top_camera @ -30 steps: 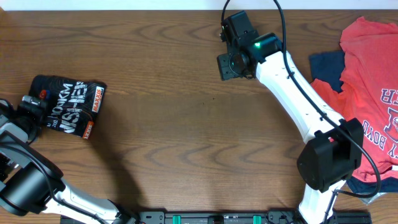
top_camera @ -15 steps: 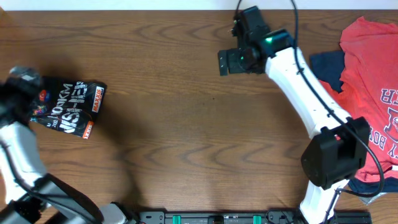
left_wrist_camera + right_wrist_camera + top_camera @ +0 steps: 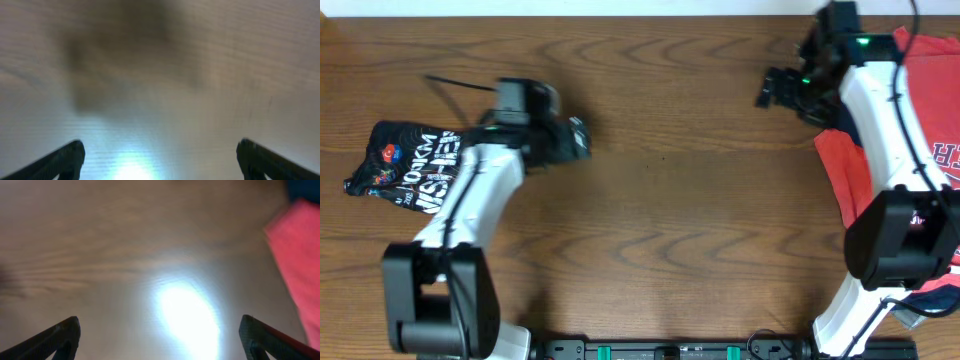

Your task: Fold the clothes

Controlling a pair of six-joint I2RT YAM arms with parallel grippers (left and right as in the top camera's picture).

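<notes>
The clothes, a black sports shirt (image 3: 408, 170) with white lettering and small colourful logos, lie folded into a small bundle at the table's left side. My left gripper (image 3: 572, 138) hovers to the right of it, apart from it, blurred by motion. In the left wrist view the left gripper (image 3: 160, 150) is open, with only bare wood between its fingers (image 3: 67, 157). My right gripper (image 3: 772, 88) is at the far right back of the table, beside a red shirt. In its own wrist view the right gripper (image 3: 160, 330) is open over bare wood.
A red shirt (image 3: 925, 150) with white lettering lies spread at the right edge, under the right arm. Its edge (image 3: 300, 245) shows in the right wrist view, with dark blue cloth (image 3: 306, 186) behind it. The wooden table (image 3: 660, 220) lies between the arms.
My left gripper has swung from the far left, by the black shirt, rightward over the table. The right gripper has moved right from the back centre to the red shirt.
</notes>
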